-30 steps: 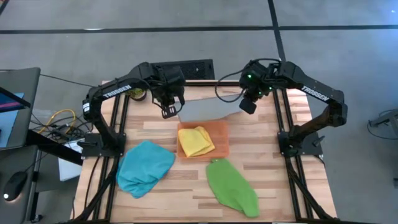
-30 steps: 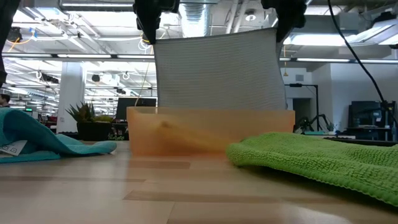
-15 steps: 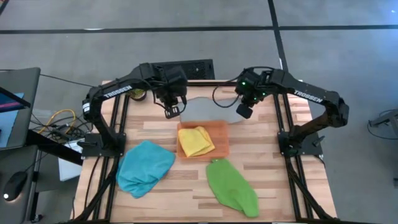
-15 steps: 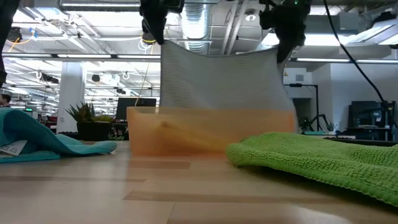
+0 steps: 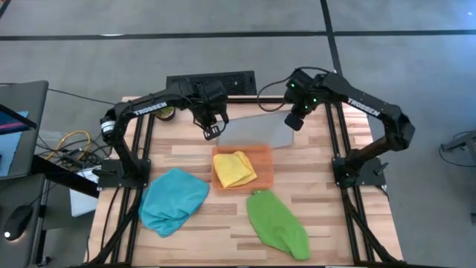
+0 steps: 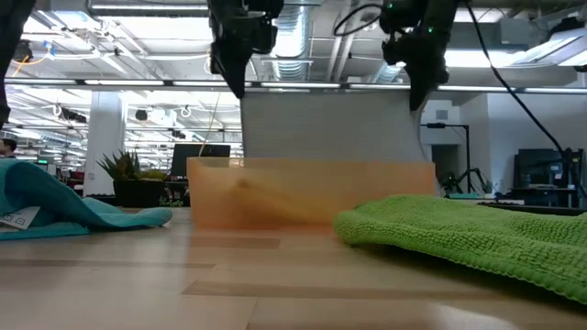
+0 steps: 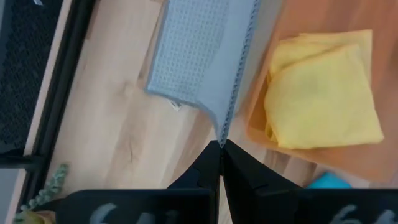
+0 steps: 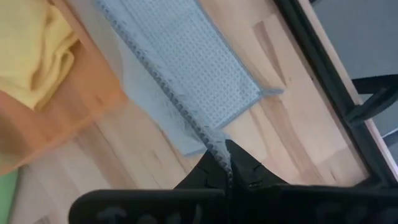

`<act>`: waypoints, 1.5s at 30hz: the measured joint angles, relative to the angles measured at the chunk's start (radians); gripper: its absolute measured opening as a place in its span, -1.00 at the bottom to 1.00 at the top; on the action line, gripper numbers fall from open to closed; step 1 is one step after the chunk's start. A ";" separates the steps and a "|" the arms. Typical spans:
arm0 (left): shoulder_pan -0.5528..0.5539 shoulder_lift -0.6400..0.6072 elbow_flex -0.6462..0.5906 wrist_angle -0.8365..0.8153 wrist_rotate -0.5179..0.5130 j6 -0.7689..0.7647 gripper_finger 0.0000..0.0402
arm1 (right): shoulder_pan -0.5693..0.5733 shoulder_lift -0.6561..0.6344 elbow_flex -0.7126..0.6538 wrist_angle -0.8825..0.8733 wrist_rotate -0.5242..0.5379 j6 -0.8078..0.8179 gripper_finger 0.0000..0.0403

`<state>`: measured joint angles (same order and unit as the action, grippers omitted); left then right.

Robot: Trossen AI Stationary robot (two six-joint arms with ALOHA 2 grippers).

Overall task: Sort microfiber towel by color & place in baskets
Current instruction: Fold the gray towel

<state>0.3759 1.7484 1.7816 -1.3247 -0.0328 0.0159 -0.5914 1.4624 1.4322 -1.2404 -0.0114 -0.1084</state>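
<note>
A grey towel (image 5: 253, 130) hangs stretched between my two grippers, just beyond the far side of the orange basket (image 5: 265, 158); its lower part lies on the table. My left gripper (image 5: 212, 132) is shut on the towel's left top corner and my right gripper (image 5: 295, 121) on its right one. A folded yellow towel (image 5: 233, 169) lies in the basket. Bunched on the table are a blue towel (image 5: 172, 199) at the near left and a green towel (image 5: 277, 223) at the near right. My left gripper pinches the grey towel's upper left corner (image 7: 222, 129) between its two fingers, coming steeply from above. The towel hangs below them, its lower part (image 7: 186, 62) lying on the table. My right gripper pinches the upper right corner (image 8: 214, 138) between its two fingers, also steeply from above. The top edge (image 6: 326, 89) runs level and fairly taut between the two grippers.
A small potted plant (image 5: 165, 112) stands at the table's far left corner, and a black box (image 5: 212, 80) lies along the far edge. The arms' black frames (image 5: 134, 149) run down both table sides. Bare wood (image 5: 223, 231) shows between the blue and green towels.
Both grippers have sunk with the grey towel, staying shut. Its top edge hangs lower behind the basket, and more of its lower part has settled onto the table beyond the basket's far side. My left gripper has also shifted a little toward the table's right.
</note>
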 joint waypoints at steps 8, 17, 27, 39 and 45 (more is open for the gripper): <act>0.008 0.020 -0.003 0.016 0.030 -0.025 -1.00 | -0.014 0.073 0.000 0.000 -0.020 -0.065 -0.96; -0.009 0.020 -0.002 -0.082 0.055 -0.062 -1.00 | -0.010 0.058 0.001 -0.031 -0.055 -0.048 -0.96; 0.012 0.038 -0.001 -0.032 0.037 -0.089 -1.00 | -0.013 0.064 -0.046 0.031 -0.043 -0.027 -0.96; 0.020 0.151 -0.004 -0.038 -0.024 -0.068 -1.00 | -0.028 0.063 -0.221 0.207 -0.041 -0.023 -0.96; 0.049 0.199 -0.006 -0.038 -0.052 -0.074 -1.00 | -0.047 0.063 -0.227 0.284 -0.032 -0.023 -0.96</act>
<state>0.4244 1.9476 1.7756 -1.3624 -0.0853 -0.0578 -0.6379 1.5257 1.2049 -0.9566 -0.0429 -0.1310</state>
